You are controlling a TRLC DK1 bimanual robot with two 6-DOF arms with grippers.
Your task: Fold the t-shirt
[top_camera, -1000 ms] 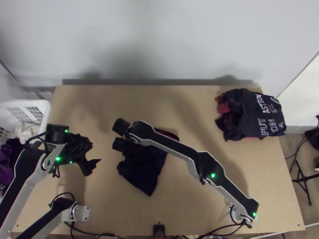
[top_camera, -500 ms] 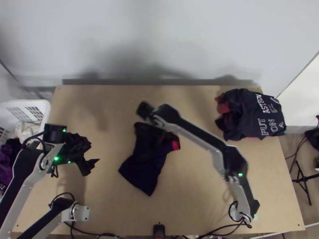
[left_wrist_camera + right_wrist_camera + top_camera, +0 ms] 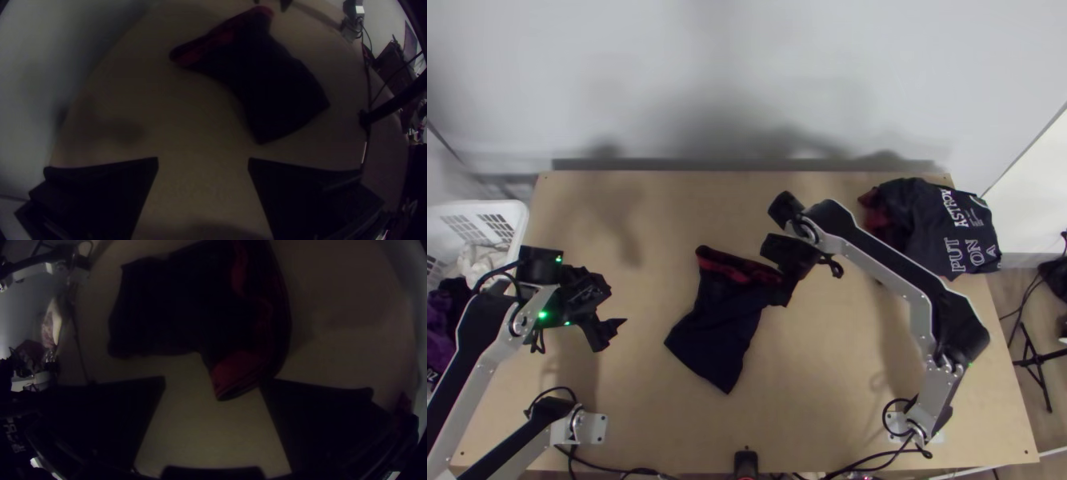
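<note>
T-shirt (image 3: 719, 328) is on the desk (image 3: 819, 400), a bit left of the middle: dark navy bent shape, red band along its far edge, one corner pointing to the near side. Can't tell how many layers. Left pincer (image 3: 616, 306) hangs over the left side of the desk, well apart from the shirt. In its wrist view the two fingers stand wide apart, nothing between them. Right pincer (image 3: 789, 268) is over the shirt's far right end. Its wrist view has the fingers well apart too, gripping nothing; the red end of the shirt sits in the gap, overlapped by one finger. Can't tell if they touch. Far right corner: dark garment with white print (image 3: 939, 232), in a loose heap. White basket (image 3: 507, 210) just beside the left edge, pale cloth (image 3: 483, 262) and purple cloth (image 3: 441, 324) there.
</note>
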